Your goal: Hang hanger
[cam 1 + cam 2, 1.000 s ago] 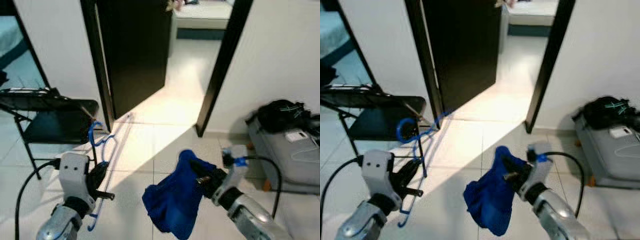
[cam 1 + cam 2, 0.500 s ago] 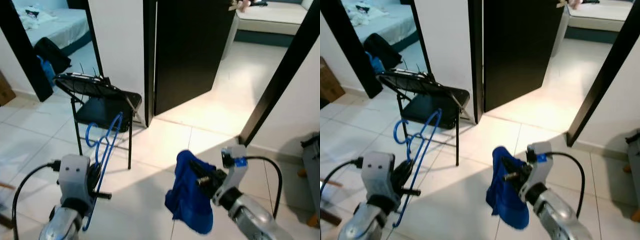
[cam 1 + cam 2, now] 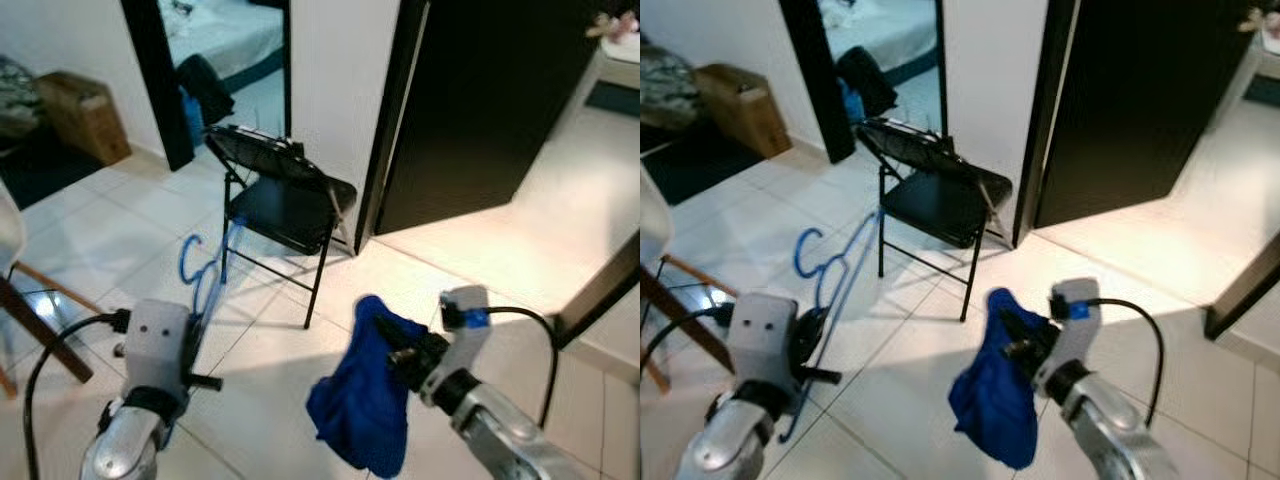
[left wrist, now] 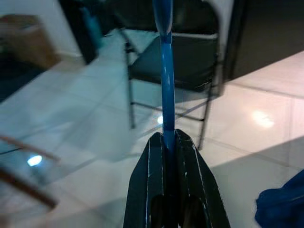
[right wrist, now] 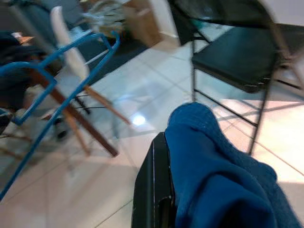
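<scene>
White tiled floor [image 3: 90, 215], sunlit patch on the robot's right. White wall section [image 3: 335, 70] between two dark doorways: left one opens onto a room with a bed [image 3: 235, 25], right one has a dark door [image 3: 470, 110] standing open. Cardboard box [image 3: 85, 115] against the wall at far left. Wooden chair leg [image 3: 40, 325] at left edge.

Black folding chair [image 3: 285, 205] stands on the tiles in front of the wall section, seat down, something dark lying along its backrest top.

Blue garment [image 3: 365, 400] hangs bunched from the right tool [image 3: 395, 352], low centre-right, well clear of the floor. The right wrist view shows cloth draped over one black finger [image 5: 154, 190]; tool is clamped on the cloth. Black cable loops off the right wrist.

Blue hanger [image 3: 205, 275] held by the left tool [image 3: 190, 345], low left, hook out to the left and a shoulder end pointing toward the folding chair, not touching it. Left wrist view: both fingers [image 4: 149, 185] pressed tight on the blue hanger rod, which runs straight out from between the tips toward the chair. Hanger hangs on nothing; it is in the air over the floor, left of the garment, apart from it.
</scene>
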Robot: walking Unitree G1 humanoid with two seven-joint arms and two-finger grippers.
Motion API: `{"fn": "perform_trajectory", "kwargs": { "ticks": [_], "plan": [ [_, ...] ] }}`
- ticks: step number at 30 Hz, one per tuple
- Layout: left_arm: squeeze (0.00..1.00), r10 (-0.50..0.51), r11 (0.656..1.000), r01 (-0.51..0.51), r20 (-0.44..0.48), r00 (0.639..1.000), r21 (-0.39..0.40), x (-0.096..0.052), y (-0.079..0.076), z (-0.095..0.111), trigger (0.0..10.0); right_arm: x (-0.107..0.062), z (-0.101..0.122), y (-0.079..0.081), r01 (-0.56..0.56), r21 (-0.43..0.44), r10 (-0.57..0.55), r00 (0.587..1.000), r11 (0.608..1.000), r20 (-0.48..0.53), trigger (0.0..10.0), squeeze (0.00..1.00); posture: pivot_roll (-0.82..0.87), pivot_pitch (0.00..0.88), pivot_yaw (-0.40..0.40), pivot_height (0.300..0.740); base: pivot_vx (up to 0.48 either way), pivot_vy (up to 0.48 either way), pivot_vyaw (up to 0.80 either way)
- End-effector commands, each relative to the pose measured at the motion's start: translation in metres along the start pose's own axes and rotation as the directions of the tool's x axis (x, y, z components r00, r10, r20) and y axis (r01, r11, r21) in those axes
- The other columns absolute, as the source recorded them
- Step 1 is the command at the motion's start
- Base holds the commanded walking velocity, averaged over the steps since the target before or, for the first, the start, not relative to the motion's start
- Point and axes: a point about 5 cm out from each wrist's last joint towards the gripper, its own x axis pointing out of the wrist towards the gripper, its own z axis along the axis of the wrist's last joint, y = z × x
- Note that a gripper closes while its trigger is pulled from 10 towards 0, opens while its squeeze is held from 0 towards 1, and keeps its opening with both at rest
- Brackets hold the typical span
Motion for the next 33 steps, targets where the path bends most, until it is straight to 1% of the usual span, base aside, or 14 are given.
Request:
{"fn": "perform_trajectory", "kwargs": {
  "ticks": [1, 5, 10, 33],
  "plan": [
    [0.0, 0.006, 1.0, -0.007, 0.013, 1.0, 0.023, -0.0011, 0.0001, 0.002, 10.0, -0.0023, -0.0002, -0.0006, 0.001, 0.004, -0.001, 1.0, 1.0, -0.003, 10.0, 0.0, 0.09, 0.087, -0.046, 0.74, 0.0, 0.0, 0.78],
    [0.0, 0.019, 0.999, -0.019, 0.009, 1.0, 0.045, -0.0011, 0.0001, 0.0021, 10.0, -0.0019, -0.0007, -0.0002, -0.007, 0.004, 0.007, 1.0, 1.0, -0.009, 10.0, 0.0, 0.09, 0.087, -0.049, 0.74, 0.0, 0.0, 0.78],
    [0.0, 0.026, 0.998, -0.026, 0.0, 1.0, 0.051, -0.0016, 0.0, 0.0012, 10.0, -0.0022, -0.001, 0.0002, -0.012, 0.0, 0.012, 1.0, 1.0, -0.014, 10.0, 0.0, 0.09, 0.089, -0.048, 0.74, 0.0, 0.0, 0.77],
    [0.0, 0.044, 0.998, -0.044, 0.003, 0.999, 0.04, -0.0033, 0.0006, 0.0012, 10.0, -0.0039, -0.002, 0.001, -0.022, -0.01, 0.022, 0.999, 1.0, -0.024, 10.0, 0.0, 0.08, 0.085, -0.051, 0.74, 0.382, 0.0, 0.78]
  ]
}}
